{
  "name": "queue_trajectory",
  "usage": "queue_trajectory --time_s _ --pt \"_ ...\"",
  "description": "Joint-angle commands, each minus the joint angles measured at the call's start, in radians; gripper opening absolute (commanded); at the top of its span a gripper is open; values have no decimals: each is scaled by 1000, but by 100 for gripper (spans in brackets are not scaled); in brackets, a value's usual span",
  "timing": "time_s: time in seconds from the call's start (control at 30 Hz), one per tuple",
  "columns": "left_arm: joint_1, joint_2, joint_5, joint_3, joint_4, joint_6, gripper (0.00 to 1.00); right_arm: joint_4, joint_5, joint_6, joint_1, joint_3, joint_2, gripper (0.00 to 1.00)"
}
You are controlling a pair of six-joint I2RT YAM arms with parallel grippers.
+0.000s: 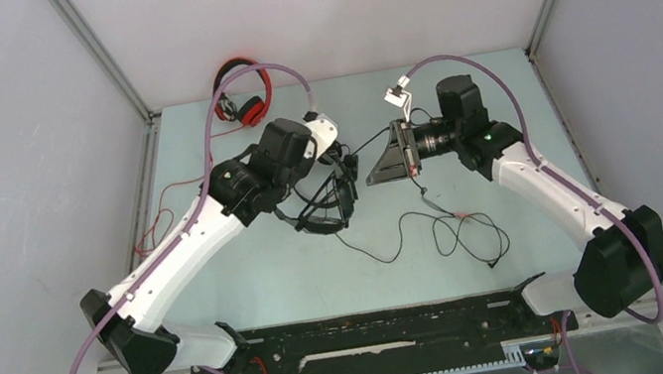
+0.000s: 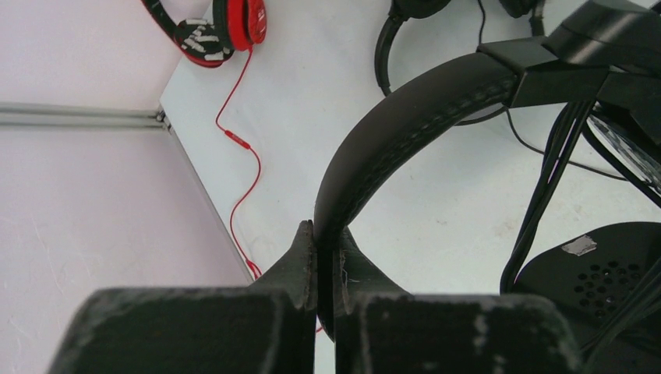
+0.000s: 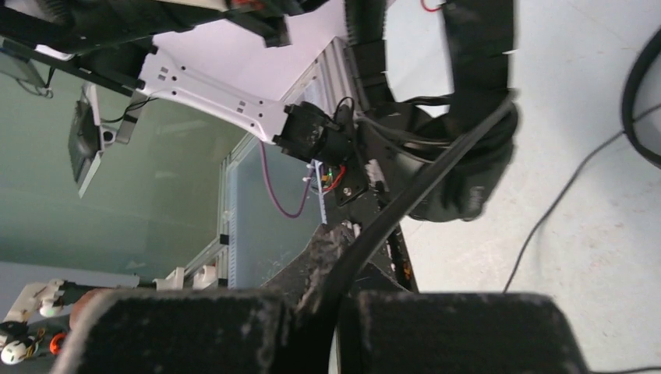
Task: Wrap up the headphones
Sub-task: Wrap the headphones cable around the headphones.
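Winding step in hand: black headset (image 2: 405,117) is clamped by left hand (image 2: 326,243), and its black cable (image 3: 425,175) is pinched by right hand (image 3: 337,245).
Left hand is closed on the headband, with the headset apparently held off the bench (image 1: 253,290). Right hand is closed on the cable near an earcup. Slack (image 1: 459,227) lies looped on the bench, so wrapping is judged barely begun. Next, the cable needs to be carried round the headset, kept taut. Red headset (image 1: 245,98) is seen at the far-left corner.

A matt, stitched, leather-like finish is shown on the padded black headband (image 2: 405,132). Glossy plastic is seen on the red ear cup (image 2: 248,19). The black fingers (image 2: 300,261) of the left gripper (image 2: 324,234) are rough and scuffed. The thin black cable (image 3: 436,167) is seen to be smooth.
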Motion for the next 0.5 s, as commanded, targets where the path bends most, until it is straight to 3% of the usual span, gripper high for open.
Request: queue_trajectory --time_s 0.0,0.27,0.47 --pt "14 0 -135 57 -37 -88 0 226 -24 115 56 60 -7 0" --pt "51 41 -231 150 -92 -345 0 437 -14 249 126 61 52 5" --pt "74 83 -281 221 -128 -489 0 445 24 258 150 60 67 9"
